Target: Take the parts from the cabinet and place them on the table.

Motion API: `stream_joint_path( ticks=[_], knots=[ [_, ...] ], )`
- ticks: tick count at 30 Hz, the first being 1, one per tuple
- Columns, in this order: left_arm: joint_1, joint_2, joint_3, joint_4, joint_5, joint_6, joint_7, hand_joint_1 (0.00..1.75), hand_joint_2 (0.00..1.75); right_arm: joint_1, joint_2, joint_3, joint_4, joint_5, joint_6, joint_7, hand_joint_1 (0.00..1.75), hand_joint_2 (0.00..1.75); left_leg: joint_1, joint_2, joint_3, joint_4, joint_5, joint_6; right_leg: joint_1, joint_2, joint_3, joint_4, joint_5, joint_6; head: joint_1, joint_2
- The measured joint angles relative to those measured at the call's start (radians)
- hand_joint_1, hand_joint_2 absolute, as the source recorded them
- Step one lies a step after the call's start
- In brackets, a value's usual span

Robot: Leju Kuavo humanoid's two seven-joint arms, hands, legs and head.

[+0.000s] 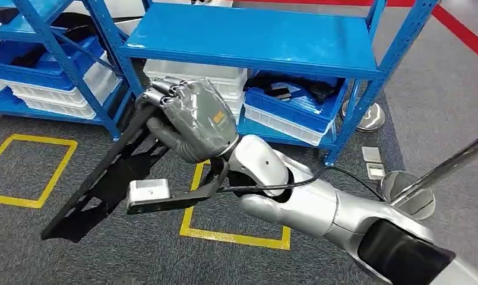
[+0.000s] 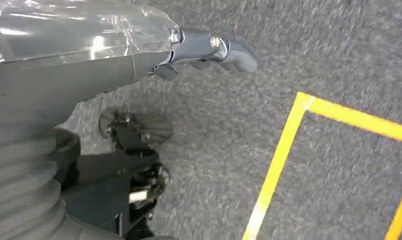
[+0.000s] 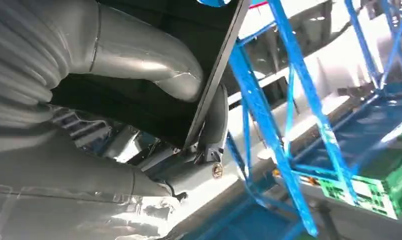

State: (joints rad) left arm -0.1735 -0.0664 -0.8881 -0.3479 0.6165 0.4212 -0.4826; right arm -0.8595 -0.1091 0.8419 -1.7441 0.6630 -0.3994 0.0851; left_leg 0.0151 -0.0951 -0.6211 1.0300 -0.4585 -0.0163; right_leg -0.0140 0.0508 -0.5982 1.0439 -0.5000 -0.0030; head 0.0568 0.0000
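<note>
- Grey carpet floor [image 1: 438, 101] with yellow taped squares [image 1: 236, 236], a red line running along the far right (no table seen here).
- Blue metal shelving rack [image 1: 254, 35] straight ahead, bare top shelf; lower level holds blue bins [image 1: 290, 107] over white bins [image 1: 200, 74], dark parts inside. Second blue rack [image 1: 52, 65] to the left, same bin stacks.
- Black flat panel part [image 1: 103, 187], long with cut-outs, out of the rack, tilted over the carpet, low end toward near left.
- Right hand [image 1: 195, 119] grips the panel's upper end, fingers curled over the edge; right wrist view shows thumb [image 3: 154, 60] pressed on its face.
- Left hand [image 2: 89, 55] hangs over the carpet, holds nothing, one finger [image 2: 213, 47] extended.
- Round silver discs [image 1: 370, 116] on the floor near the rack's right leg.
</note>
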Motion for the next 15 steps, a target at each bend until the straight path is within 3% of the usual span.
stream_joint_path(
  ticks=[1,2,3,4,5,6,7,8,10,11,12,15],
  knots=[
    [0.0,0.002,0.0,0.0,0.0,0.0,0.003,0.0,1.75,-0.001,0.0,0.0,0.0,0.002,0.0,0.0,1.75,1.75,-0.002,0.001,-0.001,0.006,-0.007,-0.005,-0.01,-0.014,0.004,-0.01,0.005,-0.009,0.0,0.0],
    [0.0,0.002,0.0,0.0,-0.001,0.0,0.004,0.0,1.75,-0.001,0.0,0.0,0.0,0.004,0.002,0.003,1.75,1.75,-0.007,0.039,-0.005,0.027,-0.022,-0.012,-0.01,-0.022,0.008,-0.013,0.007,-0.012,-0.006,0.0],
    [-0.003,0.002,0.0,0.0,-0.001,0.0,0.005,0.0,1.75,-0.002,-0.001,0.0,0.0,0.008,0.002,0.005,1.75,1.75,-0.006,0.065,-0.029,0.08,-0.057,-0.018,-0.009,-0.034,0.009,-0.013,0.006,-0.018,-0.017,0.0],
    [-0.005,0.002,0.0,0.0,-0.003,0.0,0.006,0.0,1.75,-0.001,-0.001,0.0,0.0,0.008,0.002,0.009,1.75,1.75,-0.002,0.078,-0.066,0.16,-0.097,-0.024,-0.008,-0.045,0.009,-0.012,0.005,-0.019,-0.018,0.0],
    [-0.006,0.002,0.0,0.0,-0.005,0.0,0.008,0.0,1.75,0.001,-0.002,0.0,0.0,0.009,0.002,0.013,1.75,1.75,-0.001,0.084,-0.108,0.251,-0.136,-0.027,-0.007,-0.057,0.009,-0.012,0.004,-0.02,-0.019,0.0],
    [-0.005,0.002,0.0,0.0,-0.006,0.0,0.008,0.0,1.75,0.003,-0.003,0.0,0.0,0.01,0.002,0.014,1.75,1.75,0.0,0.086,-0.134,0.306,-0.148,-0.029,-0.007,-0.068,0.009,-0.012,0.004,-0.021,-0.019,0.0],
    [-0.004,0.002,0.0,0.0,-0.006,0.0,0.009,0.0,1.75,0.005,-0.003,0.0,0.0,0.011,0.002,0.016,1.75,1.75,0.001,0.087,-0.137,0.312,-0.137,-0.029,-0.007,-0.078,0.009,-0.012,0.003,-0.021,-0.02,0.0],
    [-0.004,0.002,0.0,0.0,-0.006,0.0,0.009,0.0,1.75,0.006,-0.003,0.0,0.0,0.011,0.001,0.018,1.75,1.75,0.001,0.088,-0.116,0.272,-0.108,-0.027,-0.006,-0.087,0.01,-0.011,0.002,-0.02,-0.019,0.0],
    [-0.006,0.002,0.0,0.0,-0.006,0.0,0.009,0.0,1.75,0.005,-0.003,0.0,0.0,0.012,0.001,0.019,1.75,1.75,-0.001,0.102,-0.023,0.094,-0.02,-0.019,-0.006,-0.103,0.017,-0.011,-0.002,-0.016,-0.02,0.0],
    [-0.006,0.002,0.0,0.0,-0.006,0.0,0.009,0.0,1.75,0.004,-0.003,0.0,0.0,0.014,0.0,0.019,1.75,1.75,-0.006,0.139,0.015,0.008,0.0,-0.011,-0.005,-0.109,0.021,-0.013,-0.005,-0.012,-0.02,0.0],
    [-0.009,0.002,0.0,0.0,-0.006,0.0,0.009,0.0,1.75,0.004,-0.003,0.0,0.0,0.014,0.0,0.019,1.75,1.75,-0.019,0.156,0.021,-0.007,-0.008,-0.004,0.003,-0.115,0.019,-0.009,-0.008,-0.007,-0.021,0.0],
    [-0.006,0.003,0.0,0.0,-0.006,0.0,0.009,0.0,1.75,0.004,-0.003,0.0,0.0,0.014,-0.001,0.02,1.75,1.75,-0.02,0.129,0.012,-0.005,-0.007,0.009,0.002,-0.136,0.024,-0.018,-0.007,0.003,-0.019,0.0]
  ],
)
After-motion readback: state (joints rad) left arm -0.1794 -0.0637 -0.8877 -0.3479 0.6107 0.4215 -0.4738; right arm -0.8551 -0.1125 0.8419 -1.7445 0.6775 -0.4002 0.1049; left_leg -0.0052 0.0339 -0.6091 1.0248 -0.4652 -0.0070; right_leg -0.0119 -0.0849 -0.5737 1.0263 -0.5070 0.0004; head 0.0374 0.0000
